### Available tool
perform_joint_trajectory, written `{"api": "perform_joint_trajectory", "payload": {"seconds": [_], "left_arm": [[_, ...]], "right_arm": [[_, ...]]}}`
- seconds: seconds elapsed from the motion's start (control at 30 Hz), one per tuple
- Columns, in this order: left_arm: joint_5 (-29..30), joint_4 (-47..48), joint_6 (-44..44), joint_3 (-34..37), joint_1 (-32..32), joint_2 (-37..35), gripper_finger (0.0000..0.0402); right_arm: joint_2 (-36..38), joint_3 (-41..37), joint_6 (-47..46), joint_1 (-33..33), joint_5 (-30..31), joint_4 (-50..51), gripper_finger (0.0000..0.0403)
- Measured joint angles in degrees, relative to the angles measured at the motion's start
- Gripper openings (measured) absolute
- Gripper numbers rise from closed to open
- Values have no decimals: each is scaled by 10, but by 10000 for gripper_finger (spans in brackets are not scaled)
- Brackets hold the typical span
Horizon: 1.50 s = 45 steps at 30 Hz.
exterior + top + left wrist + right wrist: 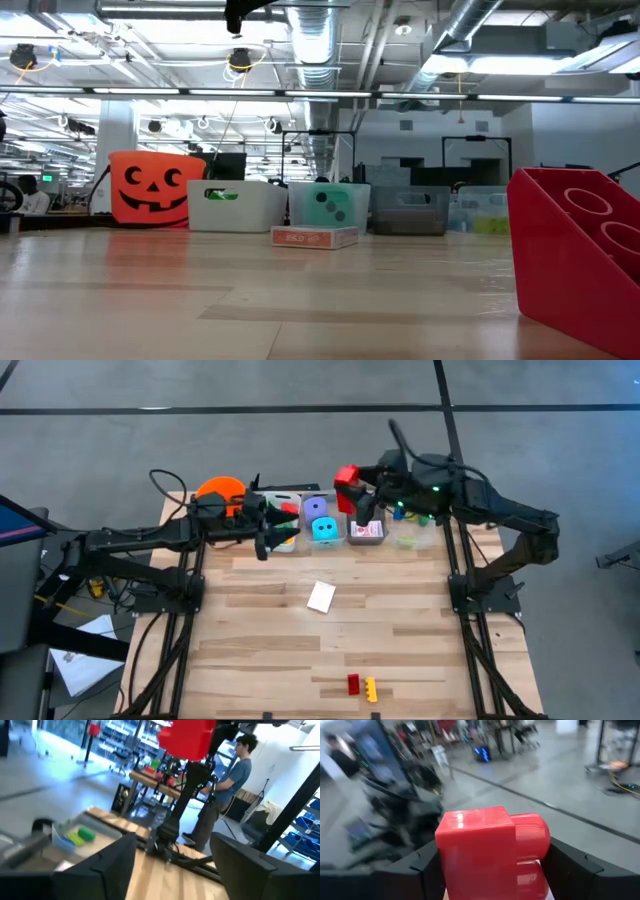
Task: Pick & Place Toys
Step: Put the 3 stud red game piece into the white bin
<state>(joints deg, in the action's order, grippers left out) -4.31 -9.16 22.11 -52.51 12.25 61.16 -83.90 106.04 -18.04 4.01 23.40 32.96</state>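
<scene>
My right gripper (352,484) is shut on a red brick (346,474), raised above the row of bins at the table's far edge. The brick also shows in the left wrist view (189,738). My left gripper (266,536) is open and empty, raised beside the white bin (285,520). A purple die (318,507) and a teal die (323,529) lie in a clear bin. A white card (321,596) box lies flat mid-table. A red brick (353,684) and a yellow brick (371,689) lie side by side near the table's front edge. My right gripper pinches the red brick's two opposite side faces (445,855) between its two fingers (415,867). The fingers come from the table's right. The brick is lifted clear, and its studs (530,837) stick out sideways toward one finger.
An orange pumpkin bucket (220,490) stands at the far left. A bin with red-and-white cards (367,532) and a bin with green pieces (410,538) stand in the row. A person (227,785) stands beyond the table. The mid-table boards (400,610) are bare but for the white card box.
</scene>
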Motion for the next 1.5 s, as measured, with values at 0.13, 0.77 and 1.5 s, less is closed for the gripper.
{"api": "perform_joint_trajectory", "payload": {"seconds": [0.13,0.77,1.5], "left_arm": [[0,-29,-11,0,4,0,282],[-28,-90,-4,0,10,2,363],[-176,-76,114,0,9,2,366]], "right_arm": [[0,0,0,-25,-3,-55,260],[-114,-1,-30,-78,-33,-161,260],[-117,-1,-54,-67,-36,-171,260]]}}
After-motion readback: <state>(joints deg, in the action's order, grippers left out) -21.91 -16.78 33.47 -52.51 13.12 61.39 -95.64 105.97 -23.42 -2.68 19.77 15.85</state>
